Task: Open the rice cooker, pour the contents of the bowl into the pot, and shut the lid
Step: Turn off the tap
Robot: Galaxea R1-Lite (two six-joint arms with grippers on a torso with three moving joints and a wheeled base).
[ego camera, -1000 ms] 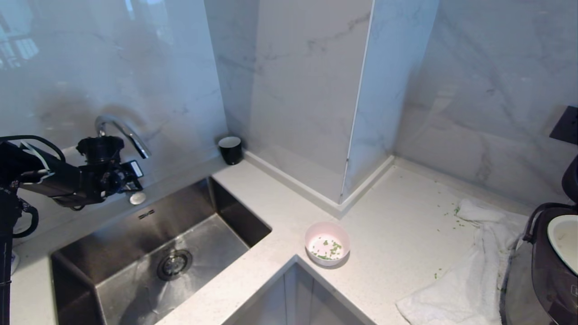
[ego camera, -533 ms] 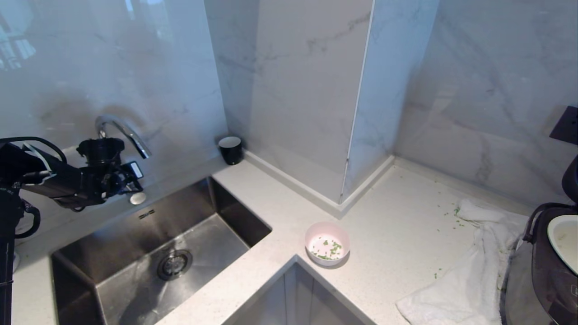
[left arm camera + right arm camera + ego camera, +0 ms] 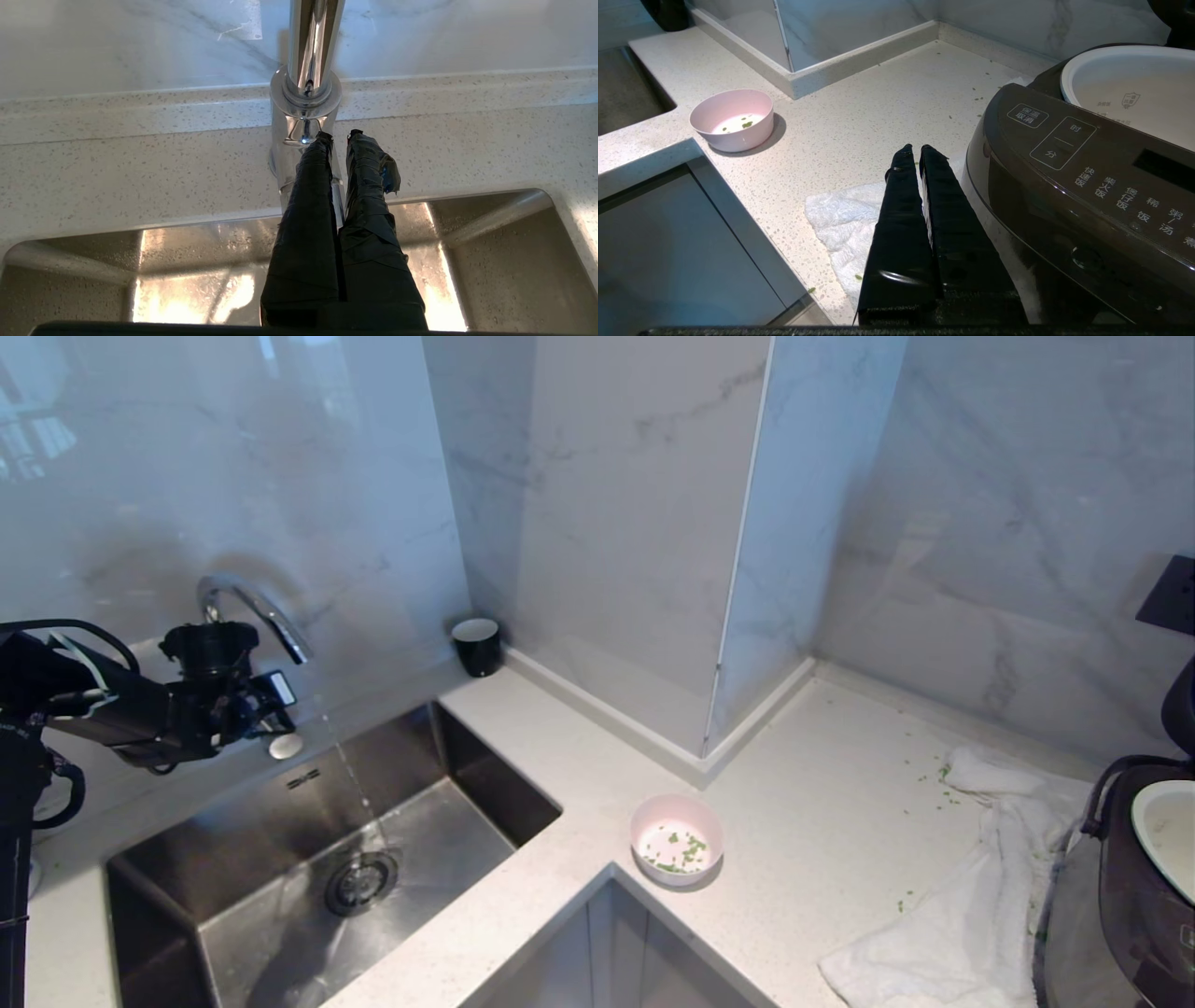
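The pale pink bowl point(image 3: 677, 840) stands on the counter's front corner, with green bits of the contents point(image 3: 689, 848) on its white inside; it also shows in the right wrist view point(image 3: 732, 119). The dark-brown rice cooker point(image 3: 1087, 186) sits at the far right, its cream-white pot point(image 3: 1167, 826) uncovered. The lid point(image 3: 1182, 705) stands raised, mostly out of frame. My right gripper point(image 3: 914, 148) is shut and empty, just left of the cooker over a white towel. My left gripper point(image 3: 337, 135) is at the tap, shut and empty.
A steel sink point(image 3: 233, 915) lies at the left under the curved tap spout point(image 3: 252, 607), and a thin stream of water falls into it. A black cup point(image 3: 476, 646) stands in the back corner. A crumpled white towel point(image 3: 962, 905) and stray green bits lie beside the cooker.
Water has started running from the spout into the sink. Neither arm has visibly moved, and the bowl stays in place.
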